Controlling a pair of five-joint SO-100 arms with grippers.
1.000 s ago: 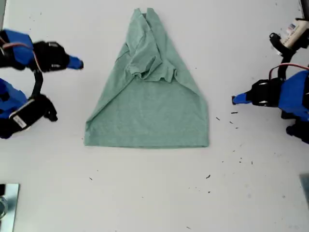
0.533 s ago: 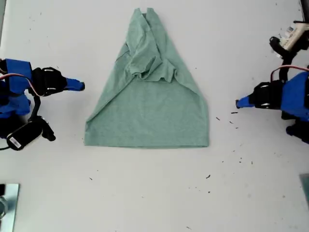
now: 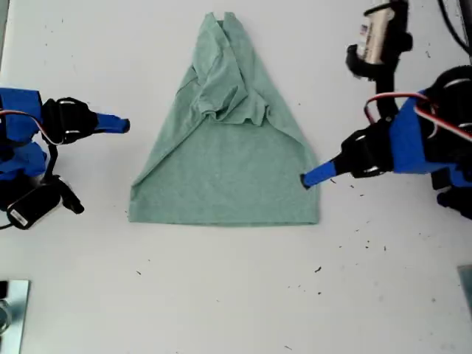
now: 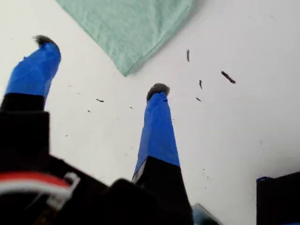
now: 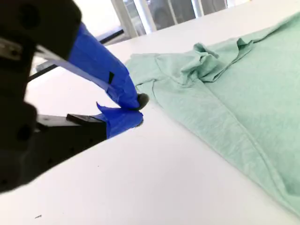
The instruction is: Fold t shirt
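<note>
The t shirt (image 3: 228,147) lies mid-table, long axis near-to-far, hem nearest. The first gripper (image 3: 310,178), jaws spread and empty, sits at the hem corner on the exterior view's right; the second gripper (image 3: 122,126), clenched and empty, waits farther off on the left.

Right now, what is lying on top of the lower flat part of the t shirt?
Nothing; the bunched sleeves and upper folds of the t shirt itself lie on the upper part. Nothing else is visible on it. What is beneath the cloth is covered.

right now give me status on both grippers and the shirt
My first gripper open, just off the t shirt corner at the exterior view's right. My second gripper shut, empty, beside the shirt's other edge. Shirt flat, sleeves folded in. Nothing in the way.
</note>
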